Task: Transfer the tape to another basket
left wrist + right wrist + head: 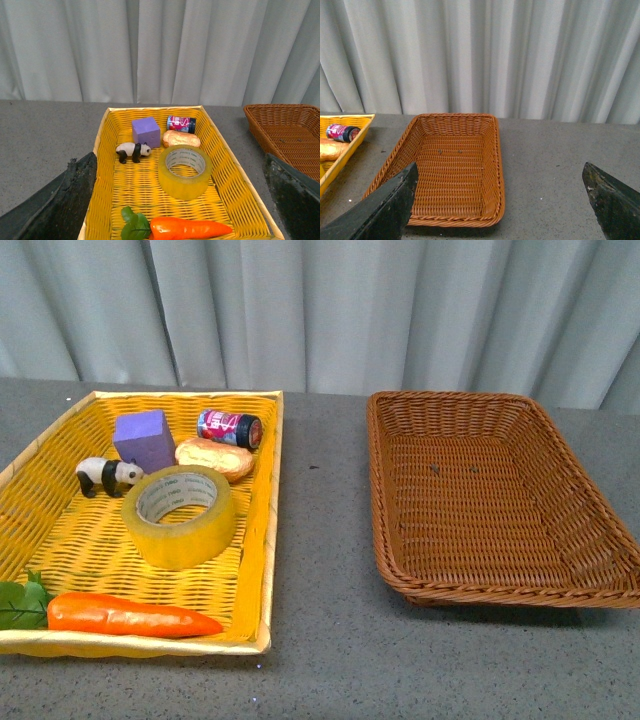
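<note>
The tape, a wide translucent yellow roll with a white printed core, lies flat in the middle of the bright yellow basket. The left wrist view shows it too. The dark brown wicker basket stands empty on the right; the right wrist view shows it as well. No arm shows in the front view. My left gripper is open, held back above the yellow basket's near end, with the tape ahead between its fingers. My right gripper is open and empty, over the table by the brown basket's near right corner.
In the yellow basket with the tape lie a purple block, a toy panda, a bread roll, a small can and a toy carrot with leaves. A strip of grey table separates the baskets. A curtain hangs behind.
</note>
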Robot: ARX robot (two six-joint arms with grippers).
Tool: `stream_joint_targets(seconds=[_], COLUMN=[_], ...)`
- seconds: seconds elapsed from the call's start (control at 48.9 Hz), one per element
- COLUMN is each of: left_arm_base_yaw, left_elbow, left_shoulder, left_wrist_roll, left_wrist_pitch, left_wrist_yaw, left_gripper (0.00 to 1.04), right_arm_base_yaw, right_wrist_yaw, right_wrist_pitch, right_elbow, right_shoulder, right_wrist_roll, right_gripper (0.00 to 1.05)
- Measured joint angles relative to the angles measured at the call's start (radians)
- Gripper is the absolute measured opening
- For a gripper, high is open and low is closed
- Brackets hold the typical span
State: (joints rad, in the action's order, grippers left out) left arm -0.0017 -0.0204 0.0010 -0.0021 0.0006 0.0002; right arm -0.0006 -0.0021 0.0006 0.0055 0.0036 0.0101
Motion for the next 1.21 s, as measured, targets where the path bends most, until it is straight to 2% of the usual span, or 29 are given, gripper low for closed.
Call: stream_joint_targets(seconds=[1.206], left_arm_base_yaw=[0.0], left_elbow=[0.0], left_shoulder=[0.0], left_wrist_roll=[0.0], left_wrist_pitch=[0.0], left_wrist_yaw=[0.0], left_gripper=[0.98], right_arm_base_yaw=[0.0], right_wrist_yaw=[0.0], right_wrist_pitch=[0.0], right_elbow=[0.0], right_shoulder=[0.0], right_wrist_roll=[0.0], right_gripper=[0.96])
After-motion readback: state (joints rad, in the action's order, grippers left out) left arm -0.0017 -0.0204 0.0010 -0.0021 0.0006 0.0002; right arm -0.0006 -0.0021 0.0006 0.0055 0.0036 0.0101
